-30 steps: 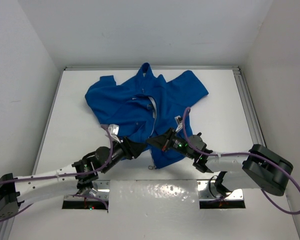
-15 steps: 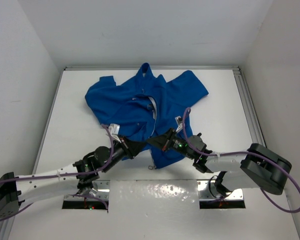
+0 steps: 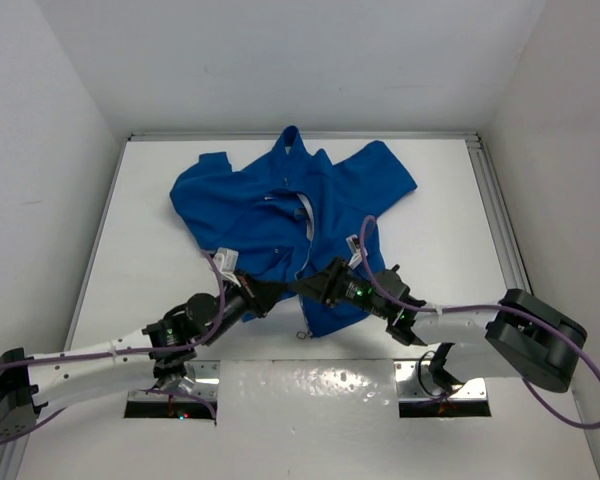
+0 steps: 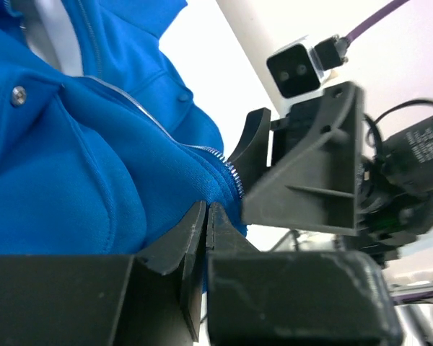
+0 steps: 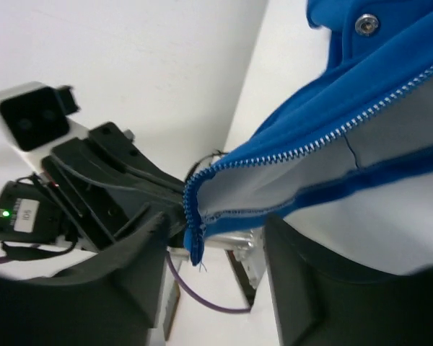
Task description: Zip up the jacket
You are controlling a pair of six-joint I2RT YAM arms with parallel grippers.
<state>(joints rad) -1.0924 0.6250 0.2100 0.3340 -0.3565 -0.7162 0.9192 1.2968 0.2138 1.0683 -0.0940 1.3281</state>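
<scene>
The royal-blue jacket (image 3: 280, 215) lies spread on the white table, front open, its pale zipper (image 3: 306, 215) running down the middle. Both grippers meet at its lower hem. My left gripper (image 3: 268, 291) (image 4: 206, 216) is shut on a fold of the jacket's left front (image 4: 94, 180), just beside the zipper teeth (image 4: 233, 176). My right gripper (image 3: 318, 284) (image 5: 213, 270) is open. The loose end of the same zipper edge (image 5: 193, 241) hangs between its fingers (image 5: 130, 281) without being pinched. A small metal piece (image 3: 302, 335) dangles at the hem.
White walls enclose the table on three sides, with a metal rail (image 3: 495, 220) along the right edge. The arm base plates (image 3: 170, 400) (image 3: 445, 395) sit at the near edge. Purple cables (image 3: 370, 250) loop over the arms near the hem.
My left gripper has closed on the jacket's hem. My right gripper has opened and let go of the zipper edge. Both arms have barely shifted.
</scene>
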